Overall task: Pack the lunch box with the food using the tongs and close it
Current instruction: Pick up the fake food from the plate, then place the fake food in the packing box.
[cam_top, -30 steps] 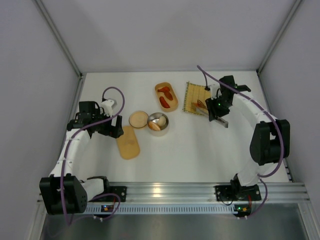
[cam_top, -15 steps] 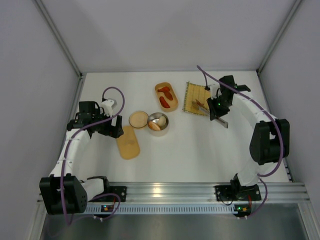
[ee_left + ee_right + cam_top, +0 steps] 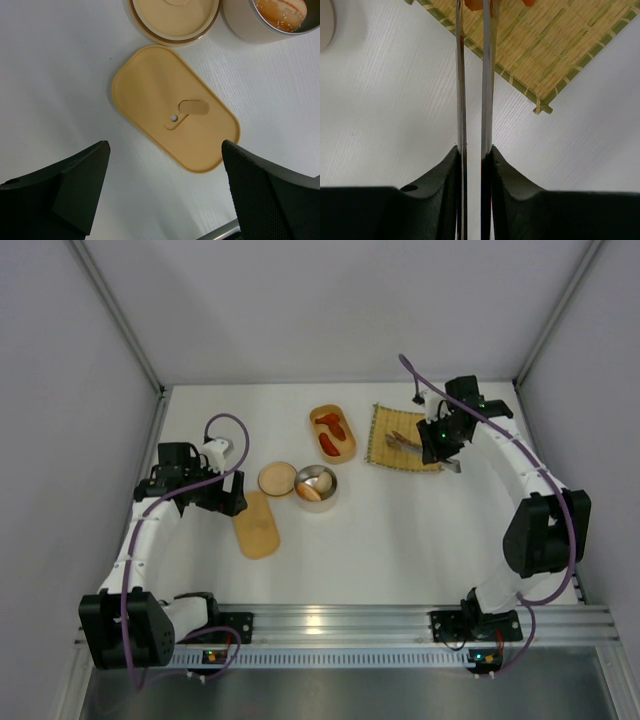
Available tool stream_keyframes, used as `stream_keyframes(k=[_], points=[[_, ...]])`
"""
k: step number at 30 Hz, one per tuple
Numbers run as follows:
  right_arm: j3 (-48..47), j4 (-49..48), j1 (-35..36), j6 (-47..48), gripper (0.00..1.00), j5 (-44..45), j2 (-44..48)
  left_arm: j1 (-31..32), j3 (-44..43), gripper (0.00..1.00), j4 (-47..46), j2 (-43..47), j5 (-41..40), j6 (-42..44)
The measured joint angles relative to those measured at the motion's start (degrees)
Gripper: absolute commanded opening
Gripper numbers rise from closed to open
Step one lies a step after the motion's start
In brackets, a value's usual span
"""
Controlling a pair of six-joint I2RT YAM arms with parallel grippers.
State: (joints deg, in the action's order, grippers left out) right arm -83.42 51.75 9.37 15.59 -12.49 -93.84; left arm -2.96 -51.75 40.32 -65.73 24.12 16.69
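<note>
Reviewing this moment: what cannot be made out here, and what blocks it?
- Right wrist view: the slim silvery-grey tongs run off the top edge, so whether their tips pinch an orange food piece is unclear.
- Top view: food on the yellow woven mat is too small, and the right gripper covers part of it.
- Left wrist view: the round steel bowl is cut by the top edge; its contents show only partly.

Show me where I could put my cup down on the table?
Bare table lies between the oval lid, the bowl and the right arm, down to the rail. The back left corner is bare too. Crowded: the row of round lid, bowl, dish, mat.
</note>
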Motion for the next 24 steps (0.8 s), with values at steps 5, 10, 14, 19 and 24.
stream_keyframes(k=[5, 10, 14, 19, 24], points=[[-0.37, 0.33, 0.00, 0.74, 0.00, -0.33, 0.11, 0.00, 0.00, 0.98, 0.00, 0.00, 0.00, 0.00], [-1.46, 1.01, 0.33, 1.33, 0.00, -1.03, 0.11, 0.00, 0.00, 0.98, 0.00, 0.00, 0.02, 0.00], [-5.11, 1.73, 1.62, 2.10, 0.00, -1.79, 0.11, 0.00, 0.00, 0.98, 0.00, -0.02, 0.07, 0.00], [-11.39, 1.84, 5.97, 2.38, 0.00, -2.60, -0.15, 0.00, 0.00, 0.98, -0.02, -0.04, 0.33, 0.00], [-16.22, 1.62, 10.84, 2.34, 0.00, -4.02, -2.75, 0.00, 0.00, 0.98, -0.07, -0.17, 0.48, 0.00]])
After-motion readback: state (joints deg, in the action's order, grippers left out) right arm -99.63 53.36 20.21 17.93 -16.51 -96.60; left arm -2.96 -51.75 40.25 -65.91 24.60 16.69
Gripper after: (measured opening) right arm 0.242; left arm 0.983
